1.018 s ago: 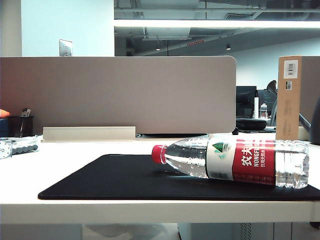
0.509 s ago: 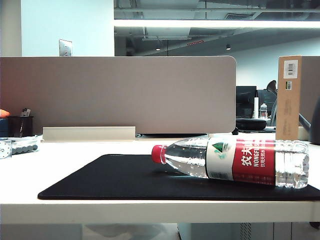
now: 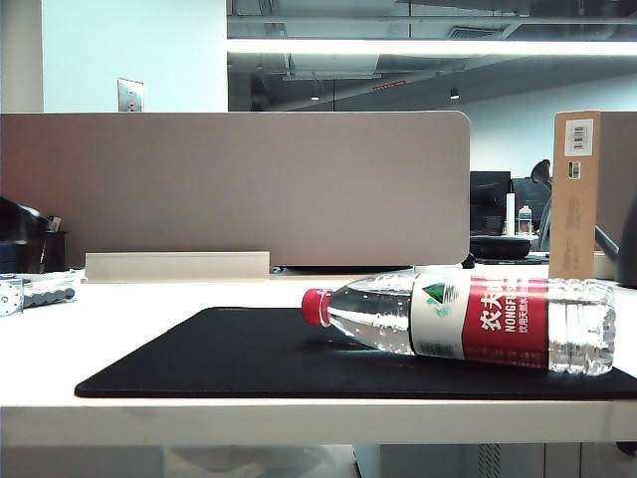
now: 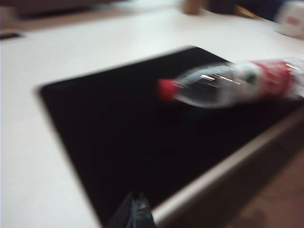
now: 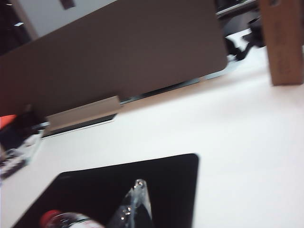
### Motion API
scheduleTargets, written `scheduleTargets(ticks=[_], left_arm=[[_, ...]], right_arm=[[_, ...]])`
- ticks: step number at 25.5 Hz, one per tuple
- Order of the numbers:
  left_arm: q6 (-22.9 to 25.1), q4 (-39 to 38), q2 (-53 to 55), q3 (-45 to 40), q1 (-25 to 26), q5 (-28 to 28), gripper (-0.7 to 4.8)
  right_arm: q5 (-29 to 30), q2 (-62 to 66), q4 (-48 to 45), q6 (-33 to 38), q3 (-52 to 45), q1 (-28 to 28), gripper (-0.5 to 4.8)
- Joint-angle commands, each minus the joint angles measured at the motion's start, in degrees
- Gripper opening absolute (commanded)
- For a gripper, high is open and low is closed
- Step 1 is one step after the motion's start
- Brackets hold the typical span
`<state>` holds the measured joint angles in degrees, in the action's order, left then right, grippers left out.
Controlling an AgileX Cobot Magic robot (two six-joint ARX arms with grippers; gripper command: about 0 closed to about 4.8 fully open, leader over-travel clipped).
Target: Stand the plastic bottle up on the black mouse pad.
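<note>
Dark arm newly at left edge; plastic bottle (image 3: pixel 468 321) "NONGFU"; left claw (image 4: pixel 134 211), right claw (image 5: pixel 137 199) closed, empty.

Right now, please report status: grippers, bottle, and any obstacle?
Left gripper shut, clear of the plastic bottle. Right gripper shut, empty. Bottle on its side on the black mouse pad. Nothing in the way.
</note>
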<state>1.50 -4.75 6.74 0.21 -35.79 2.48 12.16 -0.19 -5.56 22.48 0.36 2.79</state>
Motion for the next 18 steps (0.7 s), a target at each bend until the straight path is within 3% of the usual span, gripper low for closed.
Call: scheduleTargets(ticks=[1,3,7,14,16,18], left_arm=[[0.0,0.5,1.2,0.2,-4.0,0.3,-0.01],[0.0,0.5,1.2,0.2,-4.6,0.9,-0.01],[0.0,0.6,1.2,0.2,-4.6,1.3,-0.01],[0.0,0.6,1.2,0.2,-4.6,1.4,-0.01],[0.0,0.6,1.2,0.2,-4.6,1.4,-0.01],[0.0,0.6,1.2,0.2,-4.6,1.4,-0.01]], right_arm=[[6.4,0.1,-0.6,2.3,0.1,0.0,-0.02],[7.8,0.3,2.1,3.0,1.1,0.0,-0.04],[4.6,1.6,17.4,1.7,6.8,-0.1,-0.04],[5.6,11.8,20.3,-4.4,18.2,0.0,-0.04],[7.1,21.9,21.7,-10.4,25.4,0.0,0.01],[11.8,34.8,24.6,-18.7,33.8,0.1,0.40]])
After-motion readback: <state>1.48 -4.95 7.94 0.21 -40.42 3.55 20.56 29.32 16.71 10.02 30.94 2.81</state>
